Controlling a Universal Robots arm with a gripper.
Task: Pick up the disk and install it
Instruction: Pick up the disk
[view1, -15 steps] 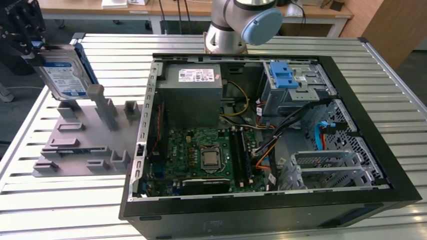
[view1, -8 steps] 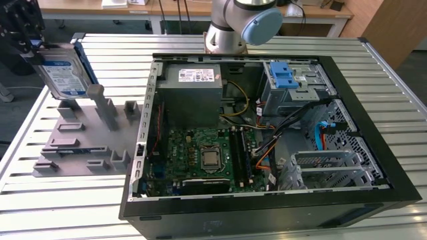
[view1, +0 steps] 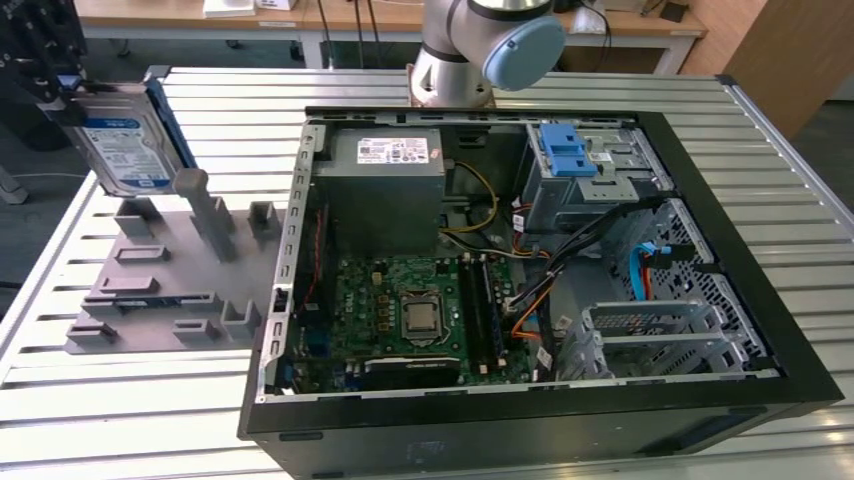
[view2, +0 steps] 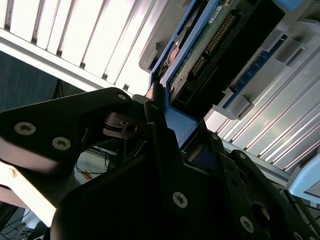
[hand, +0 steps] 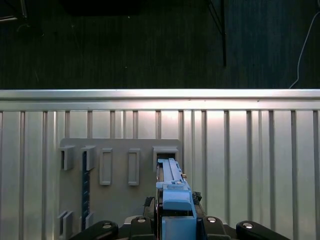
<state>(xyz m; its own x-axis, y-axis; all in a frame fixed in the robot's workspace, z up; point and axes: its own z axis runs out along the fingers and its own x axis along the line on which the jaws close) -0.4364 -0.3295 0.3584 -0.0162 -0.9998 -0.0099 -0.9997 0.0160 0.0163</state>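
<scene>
A slatted metal table (view1: 120, 415) spreads wide, its pale ribs bright with light. Beyond its edge, in the first wrist view, lies dark floor (hand: 125, 45) with a black cable (hand: 223, 30) across it. In the exterior view, wooden desks (view1: 147, 12) stand behind, with a wooden panel (view1: 787, 50) nearby.

Slatted table (view1: 120, 425), computer case (view1: 507, 428), grey fixture (view1: 150, 308)

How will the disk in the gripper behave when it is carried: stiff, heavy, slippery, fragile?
Probably stiff: the disk is a flat metal slab held upright by the gripper. It is likely heavy for its size. Its smooth blue bracket may slip, and the exposed circuit board looks fragile.
</scene>
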